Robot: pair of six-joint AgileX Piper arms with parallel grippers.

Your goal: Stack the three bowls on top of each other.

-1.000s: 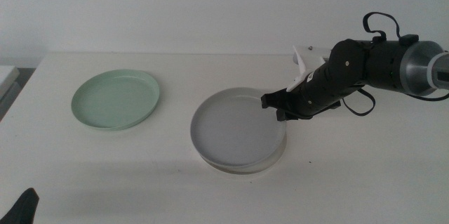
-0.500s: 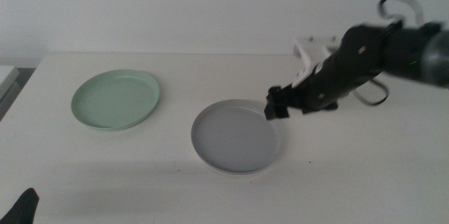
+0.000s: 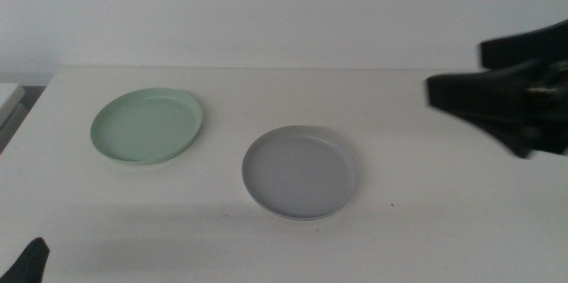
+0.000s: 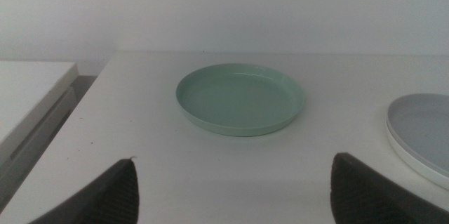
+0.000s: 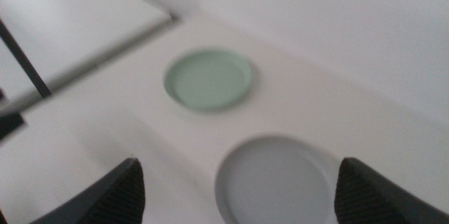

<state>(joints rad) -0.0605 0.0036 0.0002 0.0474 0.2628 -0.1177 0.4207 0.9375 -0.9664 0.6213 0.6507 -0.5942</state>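
The mint green bowl [image 3: 146, 125] sits alone at the table's left. Near the middle, the grey bowl [image 3: 300, 172] lies flat inside the white bowl [image 3: 306, 218], of which only a thin pale rim shows beneath. My right gripper [image 3: 497, 97] is a dark blur raised at the right edge, well clear of the bowls; the right wrist view shows it open [image 5: 238, 168], looking down on the grey bowl [image 5: 277, 182] and green bowl [image 5: 208, 78]. My left gripper [image 4: 233, 159] waits open and empty at the front left corner, facing the green bowl [image 4: 240, 99].
White table [image 3: 426, 221] against a pale wall. A lower white surface [image 4: 31, 97] adjoins the table's left edge. Only the tip of the left gripper [image 3: 31, 261] shows in the middle view's bottom-left corner.
The right gripper released the grey bowl's rim; the bowl settled flat onto the white one. The arm rose and pulled back to the right. The left arm stayed still.
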